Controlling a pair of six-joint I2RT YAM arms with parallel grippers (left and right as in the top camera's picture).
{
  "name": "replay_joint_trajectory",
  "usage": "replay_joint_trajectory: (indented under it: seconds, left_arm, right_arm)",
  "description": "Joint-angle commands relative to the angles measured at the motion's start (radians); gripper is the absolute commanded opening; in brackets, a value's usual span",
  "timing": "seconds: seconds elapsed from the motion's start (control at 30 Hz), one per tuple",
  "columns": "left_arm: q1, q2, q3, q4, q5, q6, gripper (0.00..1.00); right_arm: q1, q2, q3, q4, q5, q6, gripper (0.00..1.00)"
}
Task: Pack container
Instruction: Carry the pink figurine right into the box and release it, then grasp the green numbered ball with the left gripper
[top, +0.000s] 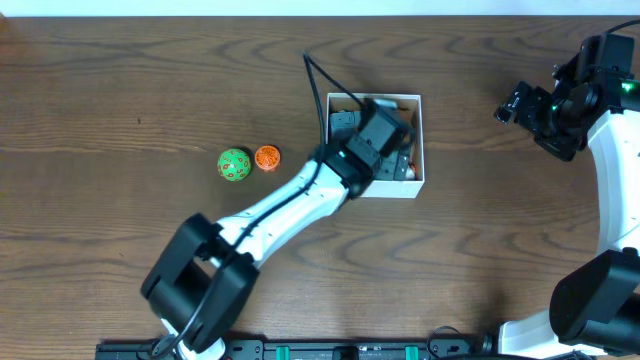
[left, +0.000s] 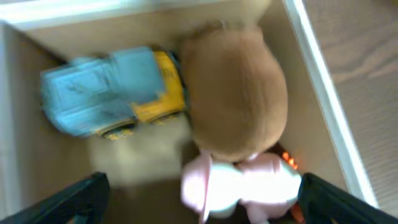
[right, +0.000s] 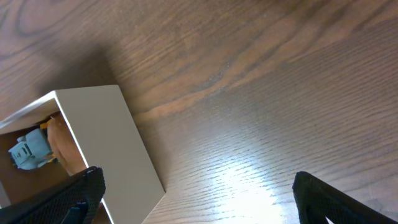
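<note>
The container is a small white box with a brown inside, at the table's middle right. My left gripper reaches into it, open. Inside lie a blue and yellow toy truck, a brown plush toy and a pink and white toy, which sits between my open fingers. My right gripper is open and empty, above bare table to the right of the container. A green ball and an orange ball lie on the table left of the container.
The wooden table carries nothing else. The left arm stretches diagonally from the front left to the container. The right arm's base stands at the front right.
</note>
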Motion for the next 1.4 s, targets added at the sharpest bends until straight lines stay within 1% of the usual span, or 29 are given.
replay_joint_trajectory:
  seconds: [0.0, 0.13, 0.3, 0.33, 0.43, 0.53, 0.83, 0.93, 1.0, 1.03, 1.07, 1.17, 1.23, 1.37]
  left_arm:
    - [0.076, -0.118, 0.094, -0.099, -0.018, 0.038, 0.98]
    - [0.23, -0.189, 0.103, -0.277, -0.017, 0.037, 0.98]
    - [0.49, -0.17, 0.099, -0.462, -0.01, 0.039, 0.98]
    - [0.529, -0.158, 0.099, -0.478, 0.01, 0.049, 0.98]
    - [0.627, -0.106, 0.099, -0.499, 0.143, 0.118, 0.98]
    - [0.668, -0.051, 0.098, -0.521, 0.223, 0.124, 0.98]
    - [0.672, 0.1, 0.098, -0.572, 0.224, 0.124, 0.98]
    - [0.672, 0.14, 0.098, -0.571, 0.224, 0.124, 1.0]
    - [0.673, 0.161, 0.098, -0.567, 0.223, 0.124, 0.94]
    - [0.673, 0.169, 0.098, -0.567, 0.215, 0.124, 0.89]
    - [0.673, 0.177, 0.098, -0.568, 0.198, 0.124, 0.86]
    - [0.673, 0.191, 0.097, -0.568, 0.171, 0.124, 0.84]
    - [0.673, 0.192, 0.097, -0.566, 0.171, 0.124, 0.73]
    - [0.673, 0.188, 0.098, -0.557, 0.171, 0.124, 0.43]
  right_arm:
    - [0.009, 0.0, -0.006, 0.0, -0.003, 0.01, 0.99]
    - [0.009, 0.0, -0.006, -0.006, -0.004, 0.01, 0.99]
    - [0.009, 0.0, -0.006, 0.0, -0.004, 0.01, 0.99]
    - [0.009, 0.0, -0.006, 0.003, -0.004, 0.01, 0.99]
    - [0.009, 0.0, -0.006, 0.01, -0.004, 0.01, 0.99]
    - [0.009, 0.0, -0.006, 0.018, -0.003, 0.01, 0.99]
    - [0.009, 0.0, -0.006, 0.015, -0.003, 0.01, 0.99]
    - [0.009, 0.0, -0.006, 0.015, -0.003, 0.01, 0.99]
    - [0.009, 0.0, -0.006, 0.014, -0.003, 0.01, 0.99]
    - [0.009, 0.0, -0.006, 0.013, -0.003, 0.01, 0.99]
    - [0.008, 0.0, -0.006, 0.013, -0.003, 0.006, 0.99]
    - [0.008, 0.0, -0.006, 0.014, 0.003, 0.002, 0.99]
    - [0.008, 0.0, -0.006, 0.015, 0.004, 0.002, 0.99]
    - [0.008, 0.0, -0.006, 0.014, 0.004, 0.002, 0.99]
